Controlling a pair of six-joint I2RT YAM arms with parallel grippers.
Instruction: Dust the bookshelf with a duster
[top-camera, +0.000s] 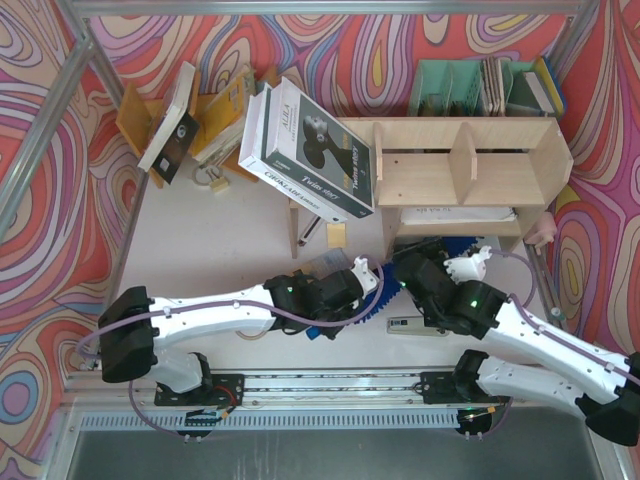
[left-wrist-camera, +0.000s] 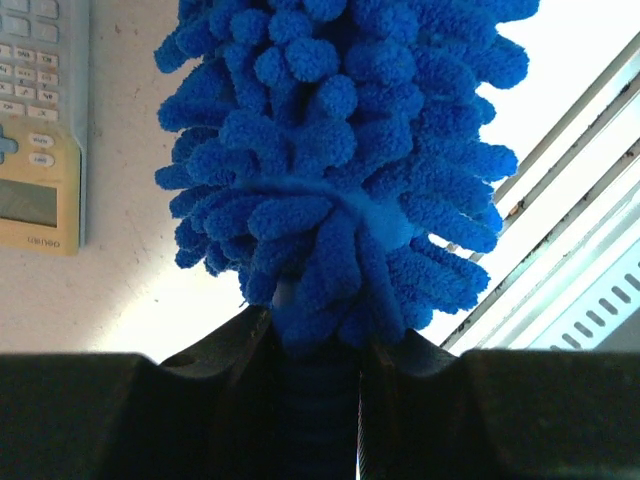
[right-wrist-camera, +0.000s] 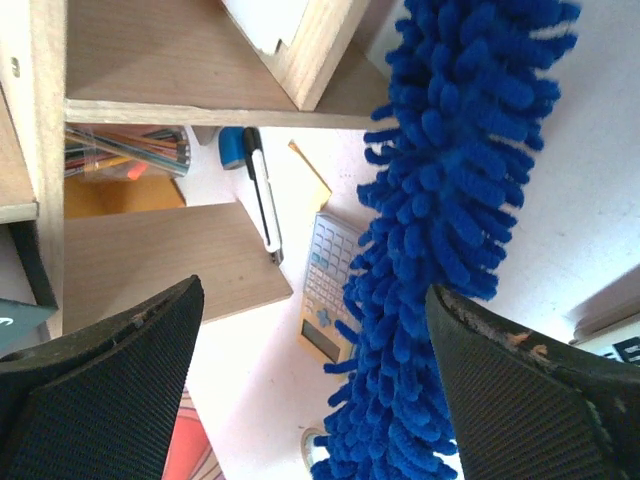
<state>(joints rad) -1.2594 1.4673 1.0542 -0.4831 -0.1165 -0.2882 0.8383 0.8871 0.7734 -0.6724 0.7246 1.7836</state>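
The left claw (left-wrist-camera: 320, 338) is clamped tight on the duster (left-wrist-camera: 340, 150), its two fingers pinching the slim handle right where the blue fluff begins. From that grip the shaggy head runs straight out ahead of the claw, above the tabletop (top-camera: 210, 265).

The right claw (right-wrist-camera: 315, 300) stands wide apart and grips nothing. The duster's head passes through the gap, nearer the right-hand finger than the other. Its strands may brush that finger, but the right wrist view is too crowded to be sure.

From above, the duster lies between the two claws in the middle of the tabletop, closer to the near edge than the far one. It is just in front of the bookshelf (top-camera: 470, 175) and its far end reaches in at the lower part.

The bookshelf stands toward the far right corner, its open compartments facing the arms. A calculator (left-wrist-camera: 35, 120) lies flat on the tabletop beside the duster, and a pen (right-wrist-camera: 262, 195) lies under the shelf's lower board.

Two thick books rest on the bookshelf's left part. Bare tabletop lies open toward the left edge, beyond the left arm.
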